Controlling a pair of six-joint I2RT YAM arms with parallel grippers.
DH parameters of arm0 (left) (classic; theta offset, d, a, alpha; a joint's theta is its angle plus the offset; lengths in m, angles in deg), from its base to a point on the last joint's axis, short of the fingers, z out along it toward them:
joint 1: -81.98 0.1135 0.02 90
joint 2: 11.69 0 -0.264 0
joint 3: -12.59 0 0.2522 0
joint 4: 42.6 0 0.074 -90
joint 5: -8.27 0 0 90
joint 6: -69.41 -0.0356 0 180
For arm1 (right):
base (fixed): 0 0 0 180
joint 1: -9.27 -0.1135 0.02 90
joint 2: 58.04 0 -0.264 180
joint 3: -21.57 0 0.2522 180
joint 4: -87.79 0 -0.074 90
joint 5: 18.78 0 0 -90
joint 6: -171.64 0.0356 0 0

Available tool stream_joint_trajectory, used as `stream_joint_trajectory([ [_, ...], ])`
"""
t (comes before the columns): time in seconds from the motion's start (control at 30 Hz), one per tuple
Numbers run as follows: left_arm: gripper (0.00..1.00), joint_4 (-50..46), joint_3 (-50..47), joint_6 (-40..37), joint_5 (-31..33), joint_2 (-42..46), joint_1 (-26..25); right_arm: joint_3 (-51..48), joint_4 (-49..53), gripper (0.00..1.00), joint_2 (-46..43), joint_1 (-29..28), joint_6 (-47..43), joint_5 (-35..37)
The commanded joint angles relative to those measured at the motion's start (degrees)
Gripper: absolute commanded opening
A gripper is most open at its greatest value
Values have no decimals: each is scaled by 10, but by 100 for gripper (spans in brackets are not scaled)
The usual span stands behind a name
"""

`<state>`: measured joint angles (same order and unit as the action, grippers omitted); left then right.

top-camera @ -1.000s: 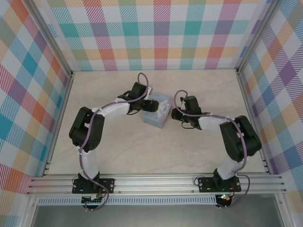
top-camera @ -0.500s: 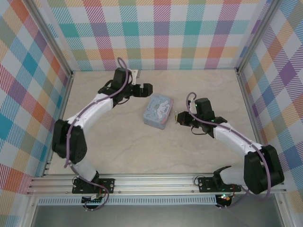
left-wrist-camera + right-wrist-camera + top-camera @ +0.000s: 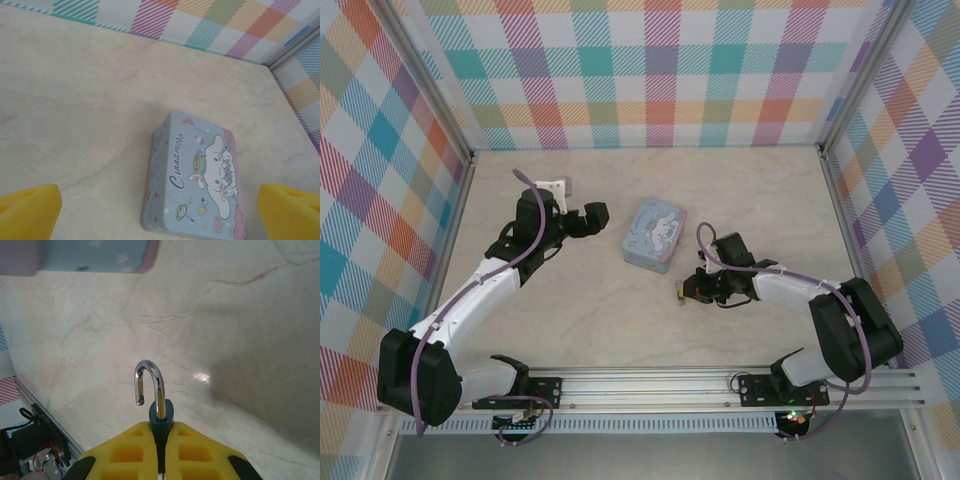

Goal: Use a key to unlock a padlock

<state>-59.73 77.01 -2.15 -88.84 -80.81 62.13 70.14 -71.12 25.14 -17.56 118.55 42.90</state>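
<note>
Right end effector [image 3: 161,435]: clamped on padlock [image 3: 161,416] body above desk [image 3: 240,340]; shackle [image 3: 150,382] free end out. Likely step: lower gently, release flat. Tin [image 3: 200,195] beyond. Left end effector [image 3: 588,218]: wide open, empty; route clear of tin.

Left arm extends forward, wrist turned toward centre. Left gripper [image 3: 598,213]: yellow fingers [image 3: 30,206] spread wide, holding nothing. Right arm folds inward, elbow out to the right. Right gripper [image 3: 160,440]: clamped tight on the padlock [image 3: 161,416].
</note>
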Motion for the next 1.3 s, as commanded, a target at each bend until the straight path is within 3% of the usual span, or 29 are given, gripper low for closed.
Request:
stream_joint_trajectory([
  [0.0,100,33,-6,13,21,18,10,2,-20,7,23,-3,15,-16],
  [0.2,100,29,-1,13,29,18,13,-11,-22,10,41,-2,21,4],
  [0.5,100,7,5,-7,43,25,27,2,59,37,-41,12,-23,61],
  [0.83,100,-31,-10,-5,75,76,79,82,202,58,-196,112,-170,164],
  [0.93,100,-36,-30,6,101,99,94,91,177,66,-231,148,-208,190],
  [1.1,100,-22,-84,24,123,136,124,58,95,99,-266,188,-234,256],
  [1.27,100,15,-160,26,150,169,138,-37,-48,100,-279,217,-271,317],
])
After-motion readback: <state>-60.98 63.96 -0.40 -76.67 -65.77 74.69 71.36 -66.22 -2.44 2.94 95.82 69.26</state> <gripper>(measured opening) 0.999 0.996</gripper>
